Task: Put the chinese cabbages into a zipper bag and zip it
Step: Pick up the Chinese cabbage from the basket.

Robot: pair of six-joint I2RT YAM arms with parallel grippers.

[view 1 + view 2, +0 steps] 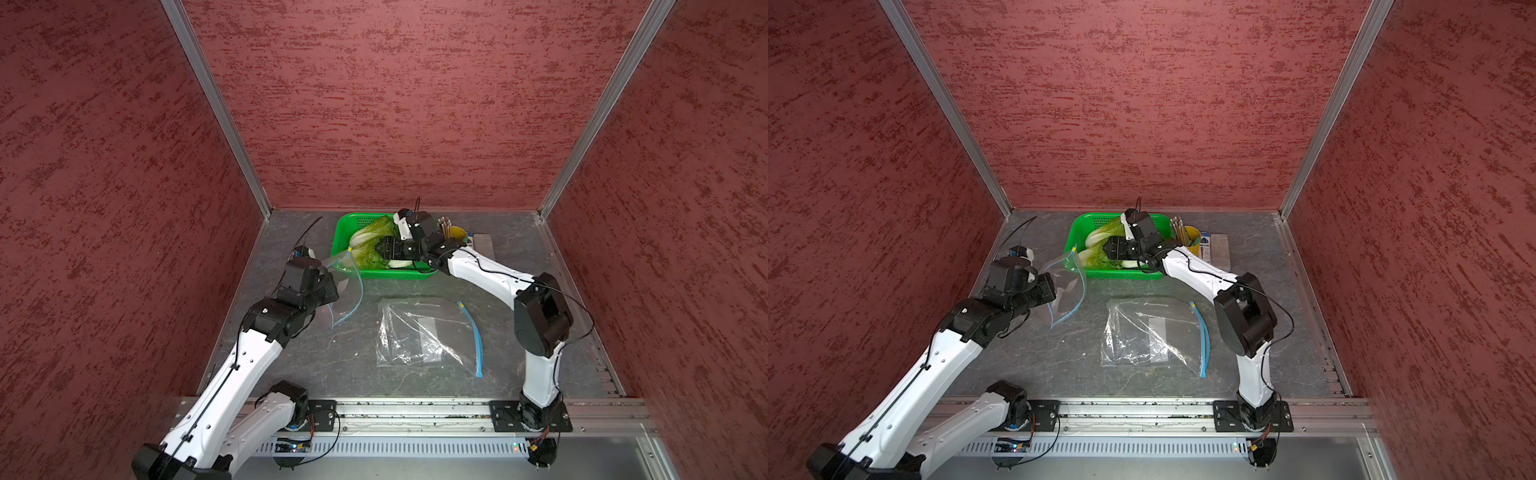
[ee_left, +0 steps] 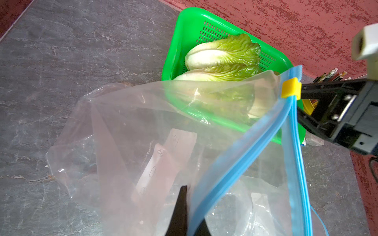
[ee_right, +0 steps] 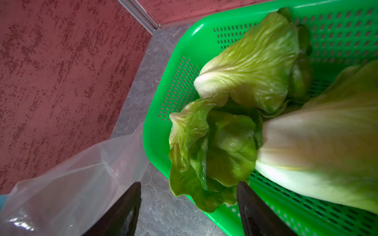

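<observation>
I'm boxed in on three sides: red textured walls, aluminium corner posts. Dark grey marbled tabletop, metal rail along the near edge. Light is even.

**Basket at the back, bags in front**

In both top views the basket sits at the rear centre of the table, near the back wall. The three cabbages lie in it, crowded together. The right gripper hangs over them, within the basket's rim. A cup stands just right of the basket.

The lifted zipper bag hangs left of centre, its top corner over the basket's near-left rim. The left gripper pinches it from the left. A second zipper bag lies flat on the table at frame centre, in front of the basket.
</observation>
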